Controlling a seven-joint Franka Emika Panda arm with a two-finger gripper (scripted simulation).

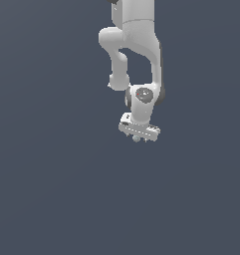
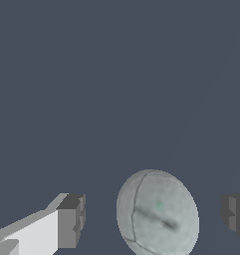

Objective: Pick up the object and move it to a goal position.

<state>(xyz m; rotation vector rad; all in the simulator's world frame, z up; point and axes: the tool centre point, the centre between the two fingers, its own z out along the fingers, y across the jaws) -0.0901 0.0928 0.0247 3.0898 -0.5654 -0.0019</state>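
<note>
Seeing arm cut off at frame edge in ext. view. We log gripper jaws spread wide; ball between fingertips, gaps both sides.

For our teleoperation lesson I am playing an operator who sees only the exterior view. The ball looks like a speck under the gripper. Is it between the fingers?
Observer: Yes. In the wrist view the ball sits between the two fingers, with a gap on each side, so neither pad touches it.
Operator: So the gripper is open?
Observer: Open. The gripper has its fingers spread wider than the ball.
Operator: Is the ball centred?
Observer: Roughly; in the wrist view the gaps on both sides look similar.
Operator: Any marks on the ball?
Observer: Thin seam lines, a dark streak across its face and a faint greenish dot.
</note>
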